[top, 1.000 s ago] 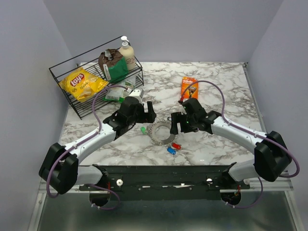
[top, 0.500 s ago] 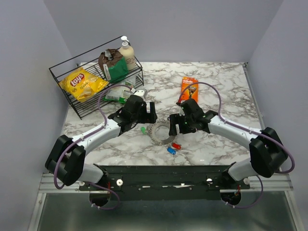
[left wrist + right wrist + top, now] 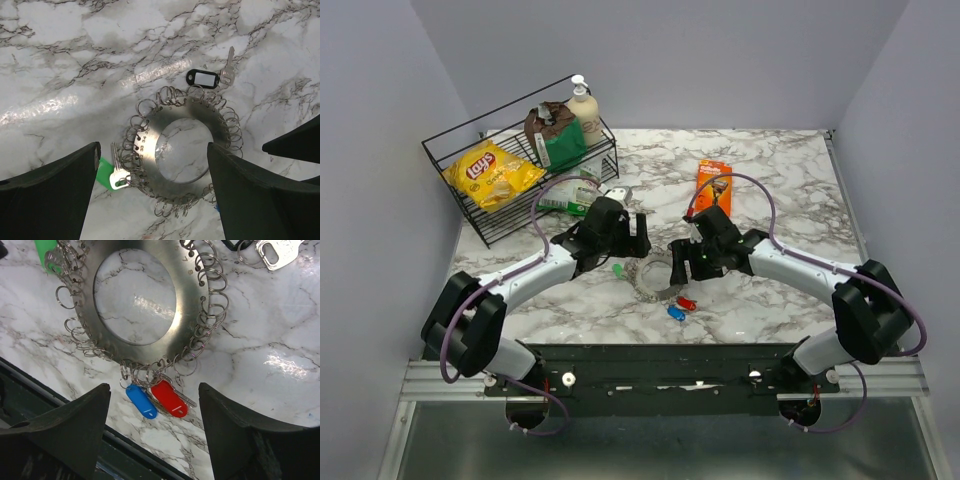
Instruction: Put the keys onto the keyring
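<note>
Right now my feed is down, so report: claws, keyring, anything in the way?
Left claw open, right claw open, both over keyring. Green key, red key, blue key at its rim. Black-tagged key loose beside it; nothing blocking.

Bright, even light from above; white glare on the marble table (image 3: 285,365) and the keyring (image 3: 185,295), soft shadows, sharp focus.

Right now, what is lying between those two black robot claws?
A flat silver metal keyring, fringed with small wire loops, lies on the table between the left gripper and the right gripper. The top view shows it.
</note>
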You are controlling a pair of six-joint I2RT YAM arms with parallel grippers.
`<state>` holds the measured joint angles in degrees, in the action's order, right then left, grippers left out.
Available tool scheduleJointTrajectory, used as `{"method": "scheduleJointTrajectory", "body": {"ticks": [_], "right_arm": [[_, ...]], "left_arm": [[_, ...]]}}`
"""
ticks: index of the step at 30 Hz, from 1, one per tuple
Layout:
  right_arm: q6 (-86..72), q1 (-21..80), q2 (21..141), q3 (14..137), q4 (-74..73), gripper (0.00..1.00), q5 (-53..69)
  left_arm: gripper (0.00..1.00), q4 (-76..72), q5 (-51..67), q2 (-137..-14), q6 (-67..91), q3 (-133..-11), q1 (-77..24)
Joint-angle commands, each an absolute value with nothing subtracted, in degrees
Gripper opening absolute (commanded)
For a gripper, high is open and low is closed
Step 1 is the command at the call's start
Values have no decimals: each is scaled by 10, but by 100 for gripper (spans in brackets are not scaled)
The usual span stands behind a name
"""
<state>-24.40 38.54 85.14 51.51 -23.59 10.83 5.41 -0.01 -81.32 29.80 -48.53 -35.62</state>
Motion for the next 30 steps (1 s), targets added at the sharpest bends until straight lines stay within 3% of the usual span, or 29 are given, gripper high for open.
{"method": "scheduleJointTrajectory", "body": {"ticks": [1, 12, 30], "right_arm": [[-243, 384, 859, 530, -241, 79, 135], [-249, 384, 868, 526, -234, 68, 142], [-229, 446, 839, 516, -228, 62, 147]], "left_arm": [[96, 39, 17, -831, 302, -479, -365], [94, -43, 59, -817, 324, -438, -410], [92, -109, 72, -766, 323, -363, -419]]}}
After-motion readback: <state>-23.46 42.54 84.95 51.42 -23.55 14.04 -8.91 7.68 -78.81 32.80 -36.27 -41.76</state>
